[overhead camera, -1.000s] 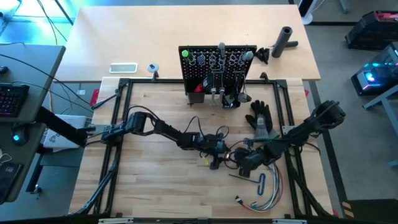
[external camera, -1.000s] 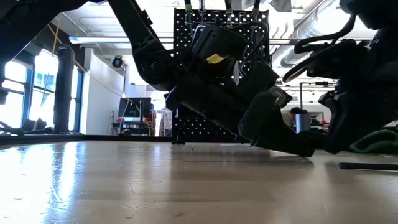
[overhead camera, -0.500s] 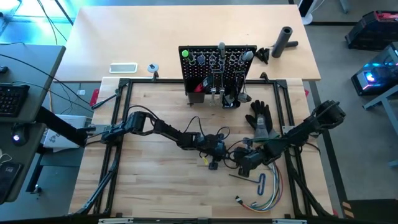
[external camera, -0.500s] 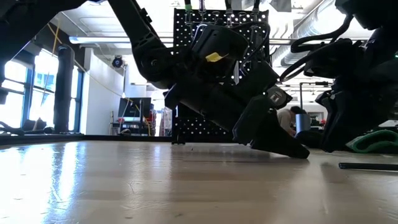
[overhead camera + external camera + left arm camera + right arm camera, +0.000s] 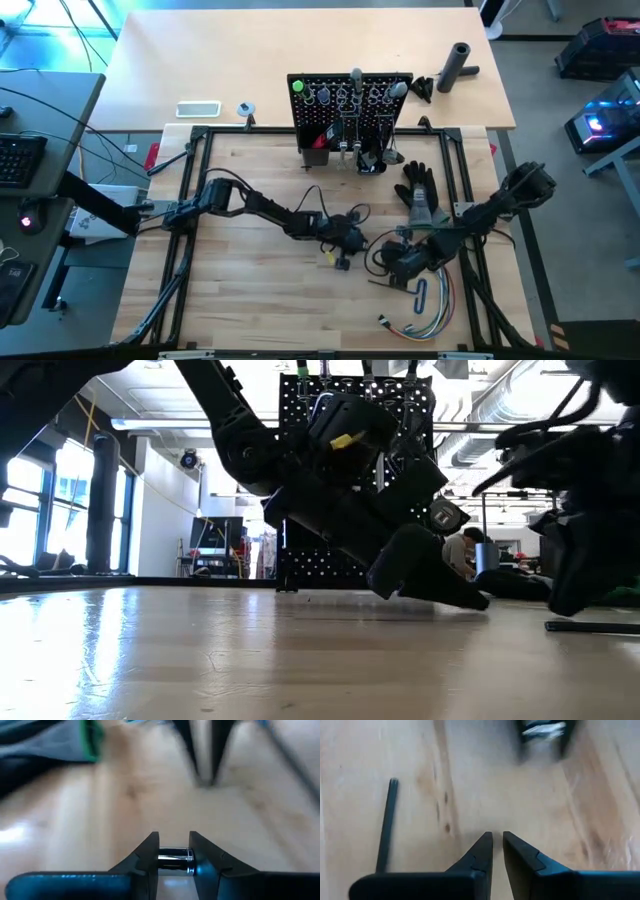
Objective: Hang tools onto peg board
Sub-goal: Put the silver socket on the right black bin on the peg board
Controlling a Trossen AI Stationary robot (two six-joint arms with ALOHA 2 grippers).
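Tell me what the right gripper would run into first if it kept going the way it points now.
Probably the table top: in the right wrist view only bare table lies straight ahead of the right gripper, with the left gripper blurred off at the top right. The thin black hex key lies off to one side. Depth is hard to judge.

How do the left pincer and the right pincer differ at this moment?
The left pincer is shut on a small silver tool; the right pincer holds nothing, its fingers nearly together. A thin black hex key lies near the right pincer, none near the left. Both hang low over the wooden table, close together.
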